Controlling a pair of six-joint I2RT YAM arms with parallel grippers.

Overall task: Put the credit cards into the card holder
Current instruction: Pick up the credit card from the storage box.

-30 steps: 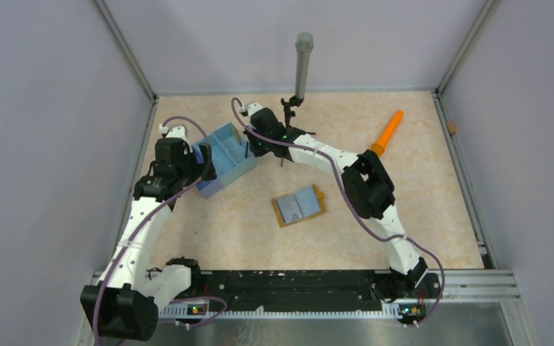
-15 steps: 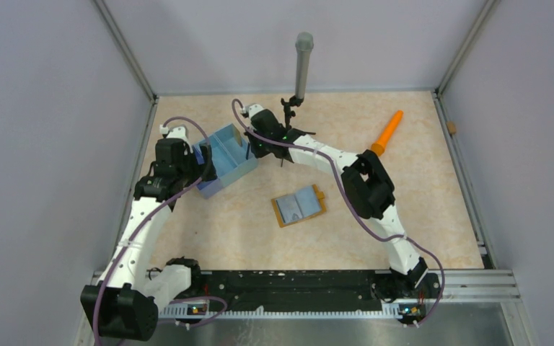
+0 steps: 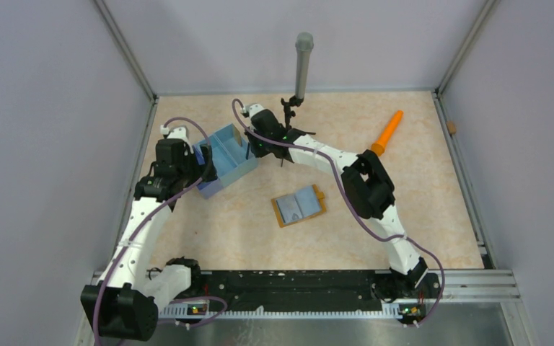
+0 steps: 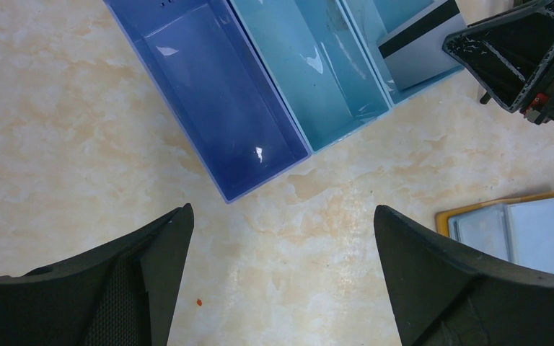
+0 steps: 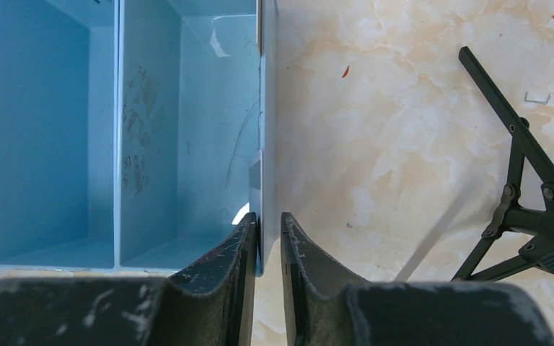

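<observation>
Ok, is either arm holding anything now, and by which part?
Left gripper: nothing, jaws wide open. Right gripper: jaws barely apart astride the wall of the blue tray, beside the striped card; whether they grip either cannot be told.

A blue divided tray (image 3: 225,164) is sitting on the marbled counter (image 3: 245,227). Just right of the tray, toward the back, a grey pole on a black tripod (image 3: 303,68) is standing upright. Farther right, an orange cone-shaped stick (image 3: 389,132) is lying at a slant.
</observation>
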